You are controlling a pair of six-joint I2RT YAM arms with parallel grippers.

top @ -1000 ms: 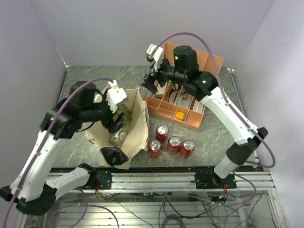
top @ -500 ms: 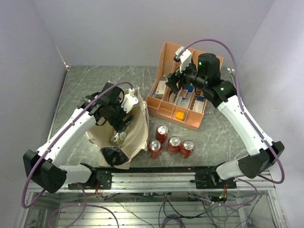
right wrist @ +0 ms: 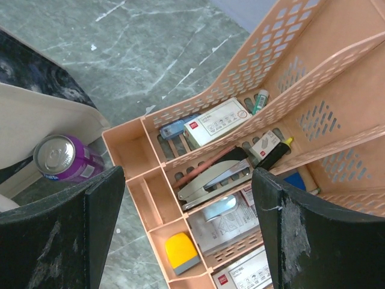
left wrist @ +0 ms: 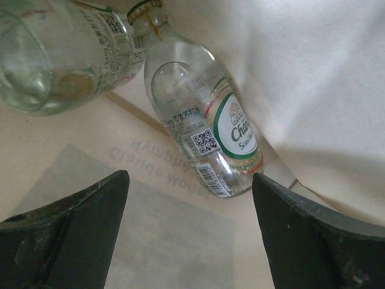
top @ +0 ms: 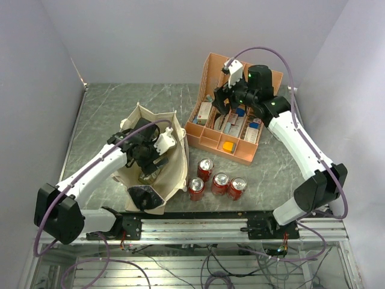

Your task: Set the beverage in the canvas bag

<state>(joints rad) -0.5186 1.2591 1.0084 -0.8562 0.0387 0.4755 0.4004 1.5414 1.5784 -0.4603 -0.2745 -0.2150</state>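
Note:
The canvas bag (top: 175,164) stands open at the left of the table, cream fabric with a dark panel at its near end. My left gripper (top: 151,160) reaches down inside it. In the left wrist view its jaws (left wrist: 189,177) are open with nothing between them, above the bag's floor (left wrist: 150,241). A clear glass soda-water bottle (left wrist: 204,132) lies just beyond the fingertips, and a second bottle (left wrist: 54,60) lies at the upper left. My right gripper (top: 224,103) hovers open and empty (right wrist: 187,173) over the organizer.
The orange-pink divided organizer (top: 264,75) holds stationery: a stapler (right wrist: 216,174), boxes and a yellow item (right wrist: 180,253). Several red cans (top: 220,182) stand on the marble table in front of it. A purple can (right wrist: 63,159) lies beside the bag's edge.
My left gripper has gone from above the bag's mouth down into the bag. My right gripper has swung from the organizer's left edge to over its compartments.

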